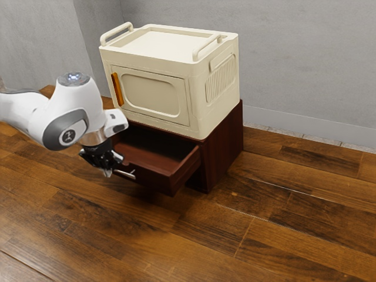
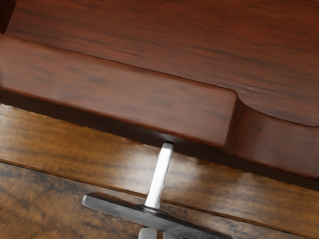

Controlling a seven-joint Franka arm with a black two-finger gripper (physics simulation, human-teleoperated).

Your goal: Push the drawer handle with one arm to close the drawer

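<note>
Beside the drawer front, my gripper (image 1: pixel 108 172) points down at the handle (image 1: pixel 126 174), its fingertips close together. The dark red drawer (image 1: pixel 154 170) stands pulled out of its cabinet (image 1: pixel 223 147). In the wrist view, the handle's dark bar (image 2: pixel 117 209) and bright post (image 2: pixel 159 174) stick out from the drawer front (image 2: pixel 117 94). My gripper (image 2: pixel 159 234) shows as grey tips right by the bar, with a thin gap between them. Whether they touch the bar, I cannot tell.
A cream box (image 1: pixel 155 94) with an orange handle (image 1: pixel 117 89) and two top rails sits on the cabinet. Wooden floor (image 1: pixel 247 235) surrounds the cabinet, and a grey wall (image 1: pixel 305 64) rises behind it.
</note>
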